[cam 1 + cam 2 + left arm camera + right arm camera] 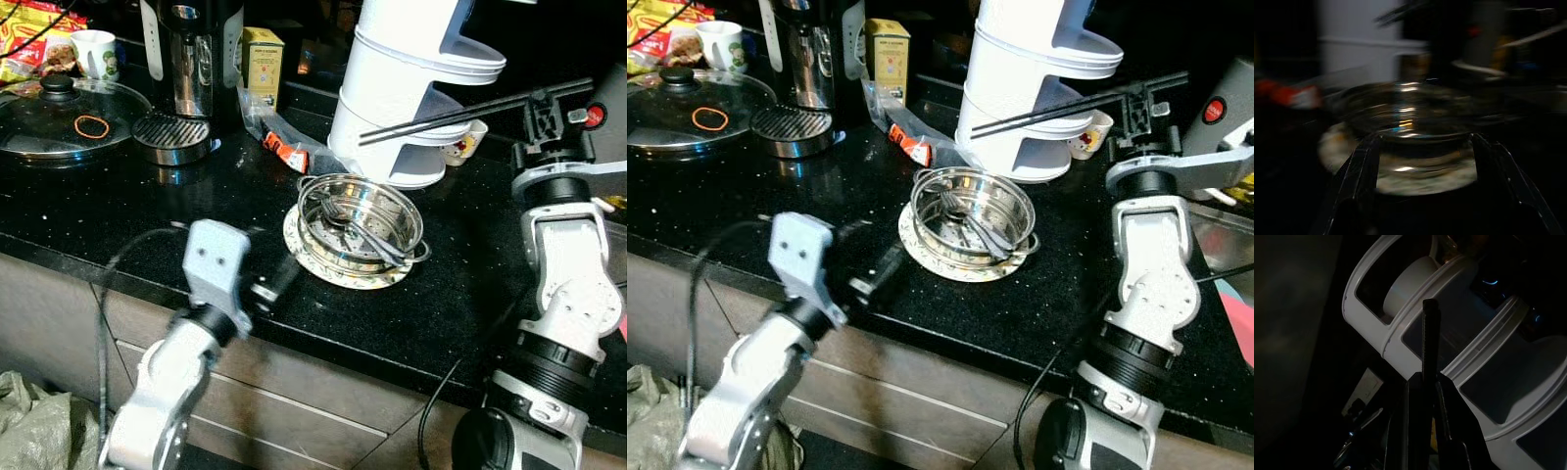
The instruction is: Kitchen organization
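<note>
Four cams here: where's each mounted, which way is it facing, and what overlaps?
Left eye and right eye views: on the head, looking forward and down at the black counter; both silver arms show, left gripper near the steel bowl, right gripper raised beside the white tiered rack.
Left wrist view: along its open fingers at the bowl, blurred.
Right wrist view: along its shut fingers at the rack.
Shared: the bowl in head and left wrist views; the rack in all.

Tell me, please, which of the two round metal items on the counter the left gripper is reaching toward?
The left gripper points at the steel bowl holding cutlery on a patterned plate, not the glass-lidded pan at far left.
</note>
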`<state>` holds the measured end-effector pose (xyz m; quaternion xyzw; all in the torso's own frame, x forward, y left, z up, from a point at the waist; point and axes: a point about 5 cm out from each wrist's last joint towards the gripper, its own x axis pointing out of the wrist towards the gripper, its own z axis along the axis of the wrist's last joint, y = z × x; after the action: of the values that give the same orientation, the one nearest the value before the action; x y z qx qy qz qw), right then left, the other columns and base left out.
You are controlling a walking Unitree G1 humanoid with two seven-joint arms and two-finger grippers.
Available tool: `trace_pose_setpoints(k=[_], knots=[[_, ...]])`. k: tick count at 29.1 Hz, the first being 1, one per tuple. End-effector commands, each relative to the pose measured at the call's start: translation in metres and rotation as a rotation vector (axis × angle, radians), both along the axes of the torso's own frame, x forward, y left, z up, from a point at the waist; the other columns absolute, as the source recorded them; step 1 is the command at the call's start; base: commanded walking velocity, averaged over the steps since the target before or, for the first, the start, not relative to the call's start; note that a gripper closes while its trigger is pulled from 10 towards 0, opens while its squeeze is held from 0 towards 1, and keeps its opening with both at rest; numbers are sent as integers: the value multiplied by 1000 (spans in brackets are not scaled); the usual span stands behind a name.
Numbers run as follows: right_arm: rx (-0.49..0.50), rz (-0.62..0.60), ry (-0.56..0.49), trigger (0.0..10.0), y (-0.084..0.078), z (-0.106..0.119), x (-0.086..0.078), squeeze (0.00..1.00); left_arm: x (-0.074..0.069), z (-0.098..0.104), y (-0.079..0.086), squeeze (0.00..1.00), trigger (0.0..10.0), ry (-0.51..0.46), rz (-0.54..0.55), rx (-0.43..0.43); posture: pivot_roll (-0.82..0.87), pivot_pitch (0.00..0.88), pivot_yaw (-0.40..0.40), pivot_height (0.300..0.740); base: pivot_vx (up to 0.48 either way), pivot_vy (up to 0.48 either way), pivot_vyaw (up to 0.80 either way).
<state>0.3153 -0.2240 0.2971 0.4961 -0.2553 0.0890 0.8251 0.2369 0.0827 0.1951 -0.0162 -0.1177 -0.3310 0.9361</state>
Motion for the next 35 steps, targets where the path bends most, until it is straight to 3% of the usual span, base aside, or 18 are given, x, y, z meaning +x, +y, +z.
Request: trace_pose_setpoints(k=[1, 9, 16, 25, 35], knots=[[5, -9, -26, 10000, -2, 2, -3, 0, -3, -2, -3, 0, 10000, 15, -26, 6, 159, 0, -166, 740, 0, 0, 0], [-10, 11, -27, 10000, 4, 1, -2, 0, -1, -3, 0, 0, 10000, 15, 6, 19, 161, 0, -169, 740, 0, -31, 0], [-48, 8, -16, 10000, 6, 1, 0, 0, -2, -3, 0, 0, 10000, 18, -6, 21, 161, 0, -169, 740, 0, -309, 0], [-54, 11, -19, 10000, 9, 1, 0, 0, -3, -2, -2, 0, 10000, 19, -17, 22, 161, 0, -166, 740, 0, -349, -747], [-51, 3, -27, 10000, 9, 1, -2, 0, -4, -1, -2, 0, 10000, 20, -21, 21, 163, 4, -166, 740, 0, -347, 0]])
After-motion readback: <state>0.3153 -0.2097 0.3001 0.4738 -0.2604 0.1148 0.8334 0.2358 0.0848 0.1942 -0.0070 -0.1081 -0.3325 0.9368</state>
